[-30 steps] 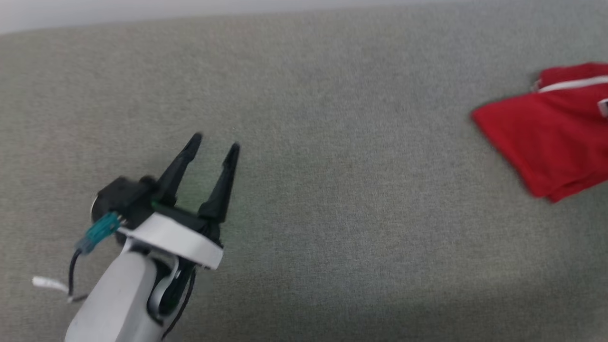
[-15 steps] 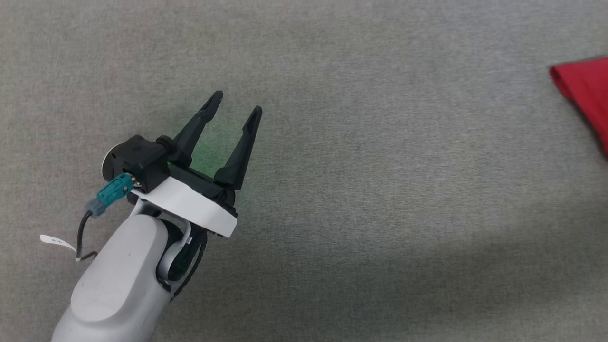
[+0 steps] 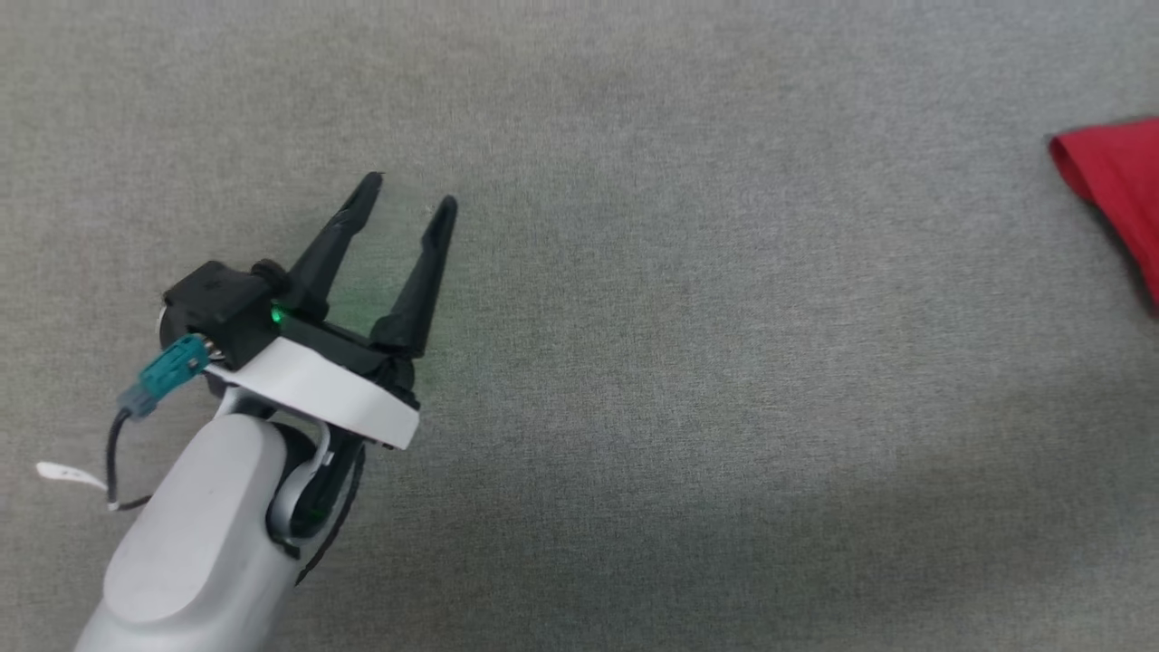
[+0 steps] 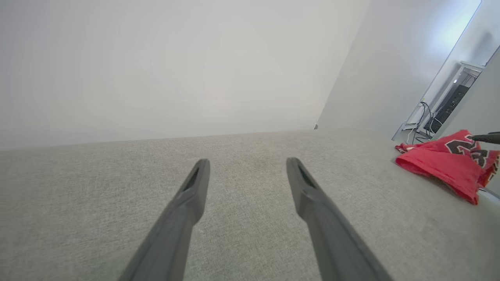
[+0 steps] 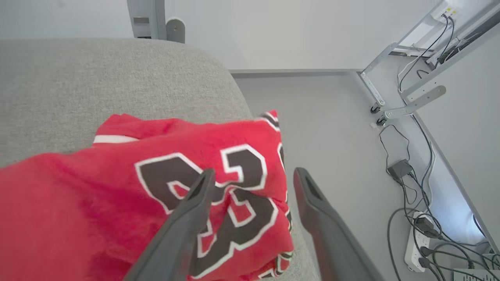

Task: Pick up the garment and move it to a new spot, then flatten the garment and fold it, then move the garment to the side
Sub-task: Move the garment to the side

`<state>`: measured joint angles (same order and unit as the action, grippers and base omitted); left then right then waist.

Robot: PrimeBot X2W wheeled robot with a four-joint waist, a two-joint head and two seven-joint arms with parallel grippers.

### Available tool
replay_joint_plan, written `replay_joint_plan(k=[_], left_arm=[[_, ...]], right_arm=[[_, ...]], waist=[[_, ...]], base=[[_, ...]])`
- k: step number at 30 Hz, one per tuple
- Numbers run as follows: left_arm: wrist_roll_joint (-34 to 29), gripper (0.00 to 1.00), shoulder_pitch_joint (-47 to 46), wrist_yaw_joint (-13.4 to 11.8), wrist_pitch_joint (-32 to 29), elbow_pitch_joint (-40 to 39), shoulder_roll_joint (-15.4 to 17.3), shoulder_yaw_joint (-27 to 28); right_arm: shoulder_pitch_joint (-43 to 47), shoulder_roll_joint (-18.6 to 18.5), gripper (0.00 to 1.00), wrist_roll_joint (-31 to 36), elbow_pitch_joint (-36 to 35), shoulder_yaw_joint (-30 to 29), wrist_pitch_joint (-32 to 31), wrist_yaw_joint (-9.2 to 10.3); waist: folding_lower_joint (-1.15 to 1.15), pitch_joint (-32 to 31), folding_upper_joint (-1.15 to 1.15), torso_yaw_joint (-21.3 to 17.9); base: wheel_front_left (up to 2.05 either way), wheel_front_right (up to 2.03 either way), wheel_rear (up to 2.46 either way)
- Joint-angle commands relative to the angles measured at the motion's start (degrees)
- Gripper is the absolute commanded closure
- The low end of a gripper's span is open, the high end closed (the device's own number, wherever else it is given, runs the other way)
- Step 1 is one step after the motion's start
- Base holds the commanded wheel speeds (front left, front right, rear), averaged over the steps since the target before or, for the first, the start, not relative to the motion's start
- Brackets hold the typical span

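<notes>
Right wrist view: garment (image 5: 117, 187) folded at couch (image 5: 78, 78) edge, right gripper (image 5: 253, 171) wide and empty. We judge side-placement done; next, lift clear.

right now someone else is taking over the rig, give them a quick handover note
Left claw: open, empty, over the bare grey cushion.
Right claw: open, holding nothing, poised over the garment near the cushion's edge.
Garment: lies in a folded bundle at the cushion's right end, number facing up, well apart from the left claw.
Done: it looks folded and set to the side.
To do: probably only draw the right arm clear and check that the fold is neat.
</notes>
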<state>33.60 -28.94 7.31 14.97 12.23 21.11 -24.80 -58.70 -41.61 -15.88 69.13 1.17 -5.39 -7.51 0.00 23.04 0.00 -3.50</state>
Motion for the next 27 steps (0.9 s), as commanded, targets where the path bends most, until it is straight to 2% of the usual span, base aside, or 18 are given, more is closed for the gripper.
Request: replay_joint_plan(k=[1,8,14,22,27], left_arm=[[-0.1,0.0,1.19,0.14,0.27,-0.3,0.32,0.8],[-0.05,0.0,5.05,0.14,0.27,-0.8,-0.01,4.63],[-0.48,0.0,9.53,0.14,0.27,-1.24,-0.97,9.21],[-2.19,0.0,14.62,0.14,0.28,-2.52,-2.23,14.01],[-4.51,0.0,17.91,0.14,0.27,-4.18,-2.45,17.21]], right_arm=[[0.31,0.39,0.0,-0.38,0.38,-0.69,1.22,0.04],[2.09,2.61,0.0,-0.89,-0.26,-1.0,5.38,0.04],[5.64,6.42,0.0,-3.23,-4.37,1.59,8.46,0.03],[13.38,9.69,0.0,-9.8,-15.63,7.53,12.26,0.03],[19.54,10.39,0.0,-13.03,-23.69,11.17,15.21,0.04]], waist=[[0.0,-1.04,0.0,-0.1],[0.0,-4.29,0.0,0.1],[0.0,-7.9,0.0,0.69],[0.0,-12.28,0.0,1.82],[0.0,-14.86,0.0,2.32]], base=[[0.0,0.0,0.0],[0.0,0.0,0.0],[0.0,0.0,0.0],[0.0,0.0,0.0],[0.0,0.0,0.0]])
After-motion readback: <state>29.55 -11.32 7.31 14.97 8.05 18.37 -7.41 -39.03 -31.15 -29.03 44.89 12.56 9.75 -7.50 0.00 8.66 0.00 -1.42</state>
